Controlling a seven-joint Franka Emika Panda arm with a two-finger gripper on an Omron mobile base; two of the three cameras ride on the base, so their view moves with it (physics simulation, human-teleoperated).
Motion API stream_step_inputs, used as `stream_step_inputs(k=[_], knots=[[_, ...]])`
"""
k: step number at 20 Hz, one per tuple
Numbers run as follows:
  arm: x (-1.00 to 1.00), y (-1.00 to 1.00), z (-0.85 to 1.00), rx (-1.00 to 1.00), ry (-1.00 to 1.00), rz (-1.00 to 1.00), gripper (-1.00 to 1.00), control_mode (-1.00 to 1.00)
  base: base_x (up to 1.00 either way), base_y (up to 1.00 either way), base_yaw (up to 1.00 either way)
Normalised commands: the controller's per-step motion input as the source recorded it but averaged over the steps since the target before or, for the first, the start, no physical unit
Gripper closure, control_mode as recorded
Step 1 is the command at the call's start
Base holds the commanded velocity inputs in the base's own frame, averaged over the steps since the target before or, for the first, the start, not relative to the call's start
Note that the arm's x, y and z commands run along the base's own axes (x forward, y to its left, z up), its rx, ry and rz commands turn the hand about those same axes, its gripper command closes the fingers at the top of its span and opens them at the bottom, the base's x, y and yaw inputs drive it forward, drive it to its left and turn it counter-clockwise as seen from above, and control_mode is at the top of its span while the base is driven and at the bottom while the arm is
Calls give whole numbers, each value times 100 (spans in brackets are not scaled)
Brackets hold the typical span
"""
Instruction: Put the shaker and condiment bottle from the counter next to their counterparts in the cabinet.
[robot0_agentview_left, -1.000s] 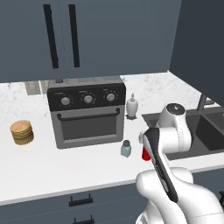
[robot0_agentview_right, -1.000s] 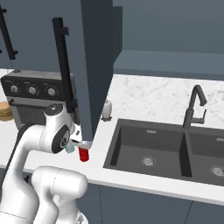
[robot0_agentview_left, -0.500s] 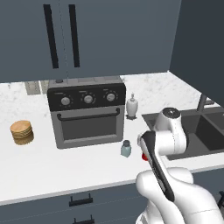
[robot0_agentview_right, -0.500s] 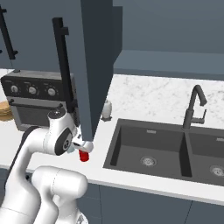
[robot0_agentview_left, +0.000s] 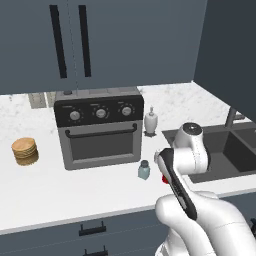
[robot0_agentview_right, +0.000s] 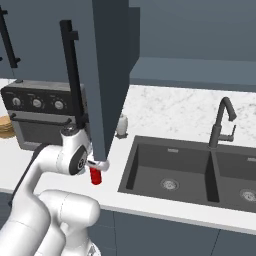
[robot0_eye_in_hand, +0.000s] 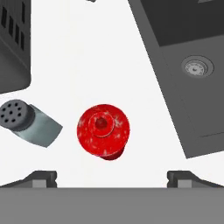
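Jaws (robot0_eye_in_hand: 112, 179) are standing fully open and empty, hovering directly above the red bottle (robot0_eye_in_hand: 103, 130) on the bench (robot0_eye_in_hand: 87, 52). Shaker (robot0_eye_in_hand: 29, 123) is standing just beside the bottle; a skewed descent is risking toppling either.

I can read no text, label, brand, number or sign anywhere I look. The toaster oven (robot0_agentview_left: 100, 129) at centre left of my left base view has three round knobs, but no markings around them are legible. The red condiment bottle (robot0_eye_in_hand: 103, 130) at the centre of my hand view and the shaker (robot0_eye_in_hand: 29, 122) at its left carry no readable label.
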Motion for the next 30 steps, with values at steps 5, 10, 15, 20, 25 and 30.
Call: stream_step_inputs(k=[5, 10, 15, 20, 25, 30], knots=[[16, 0, -13, 1, 0, 0, -100, -100, 0, 0, 0], [0, 0, -38, 0, 0, 0, -100, -100, 0, 0, 0], [0, 0, -51, 0, 0, 0, -100, -100, 0, 0, 0], [0, 0, -42, 0, -4, 0, -100, -100, 0, 0, 0], [0, 1, -53, 0, -6, 0, -100, -100, 0, 0, 0], [0, 1, -81, 0, -2, 0, 100, -100, 0, 0, 0]])
